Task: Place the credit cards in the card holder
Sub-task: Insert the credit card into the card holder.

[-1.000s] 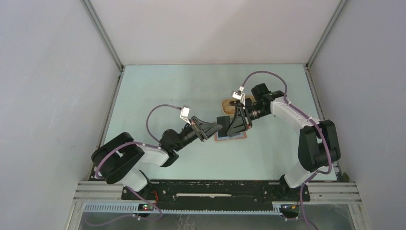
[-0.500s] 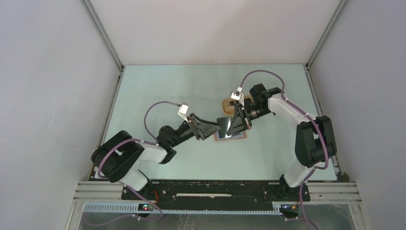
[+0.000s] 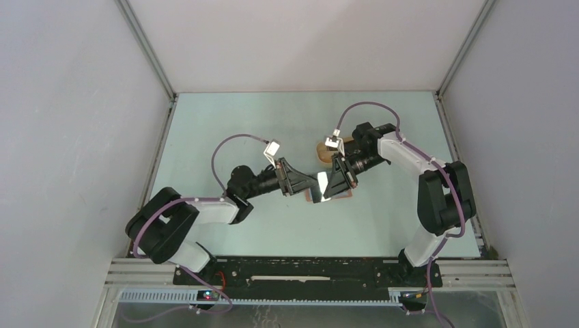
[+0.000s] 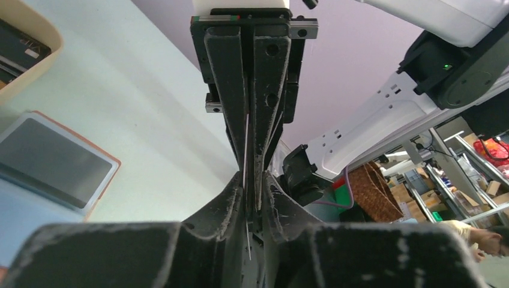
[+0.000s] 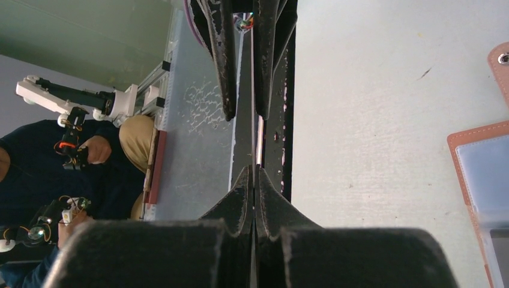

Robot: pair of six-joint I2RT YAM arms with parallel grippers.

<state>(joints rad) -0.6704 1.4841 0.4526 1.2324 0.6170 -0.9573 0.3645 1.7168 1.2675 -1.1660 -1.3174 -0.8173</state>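
Pale green surface [image 3: 225,123] carries everything; both arms reach in over its middle and meet tip to tip; a beige tray [image 3: 321,152] sits just beyond them, with black pieces [image 4: 15,45] lying in it; the card holder [image 4: 54,165] lies open and flat on the surface right below the meeting point, reddish-brown at the edge, a grey pocket facing up; the right end effector [image 5: 253,174] is clamped tight on a thin card [image 3: 321,183], which is held roughly flat above the card holder and sits in no pocket; the left end effector [image 4: 253,183] faces it from the other side, its jaws a little apart with the card's free end between them; whether they touch the card I cannot tell.
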